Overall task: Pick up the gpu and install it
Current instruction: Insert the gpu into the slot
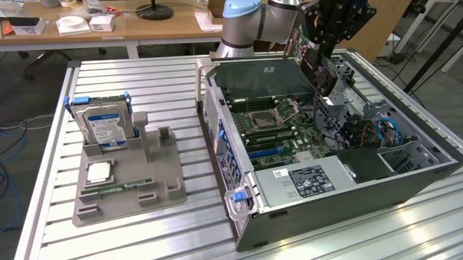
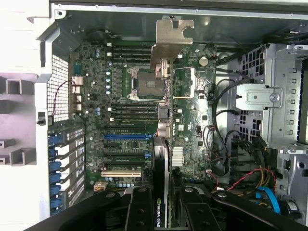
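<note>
GPU [image 2: 163,144] sits clamped edge-on in the hand [image 2: 162,192], a finger pressed to each face, with its silver bracket [image 2: 171,41] at the far end. It hangs over the motherboard [image 2: 120,139] inside the open computer case [image 1: 347,211]. On the desk [image 1: 145,233], at the exterior view's left, a grey tray [image 1: 130,184] carries a hard drive [image 1: 107,124].
</note>
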`<state>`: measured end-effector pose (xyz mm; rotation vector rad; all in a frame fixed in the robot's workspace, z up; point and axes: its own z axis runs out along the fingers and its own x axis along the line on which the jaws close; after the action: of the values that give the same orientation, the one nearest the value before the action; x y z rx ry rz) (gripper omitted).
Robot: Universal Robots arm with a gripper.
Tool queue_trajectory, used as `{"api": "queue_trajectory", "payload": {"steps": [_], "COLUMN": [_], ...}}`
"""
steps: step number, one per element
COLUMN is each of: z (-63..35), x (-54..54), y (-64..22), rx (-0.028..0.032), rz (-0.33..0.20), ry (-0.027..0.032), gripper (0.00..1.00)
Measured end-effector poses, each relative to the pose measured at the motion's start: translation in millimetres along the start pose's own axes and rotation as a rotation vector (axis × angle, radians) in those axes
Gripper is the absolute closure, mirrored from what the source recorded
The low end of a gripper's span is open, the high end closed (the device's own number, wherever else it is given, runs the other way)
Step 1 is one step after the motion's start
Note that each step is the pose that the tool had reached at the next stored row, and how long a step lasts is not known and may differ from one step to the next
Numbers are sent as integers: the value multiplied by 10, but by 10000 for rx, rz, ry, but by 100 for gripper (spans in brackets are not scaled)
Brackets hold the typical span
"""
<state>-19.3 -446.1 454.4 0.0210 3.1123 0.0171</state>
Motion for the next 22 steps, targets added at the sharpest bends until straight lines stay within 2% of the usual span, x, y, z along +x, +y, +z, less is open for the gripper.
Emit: {"api": "queue_trajectory", "payload": {"steps": [22], "z": [0], "x": [0], "y": [0], "rx": [0], "rz": [0], "ry": [0], "gripper": [75]}}
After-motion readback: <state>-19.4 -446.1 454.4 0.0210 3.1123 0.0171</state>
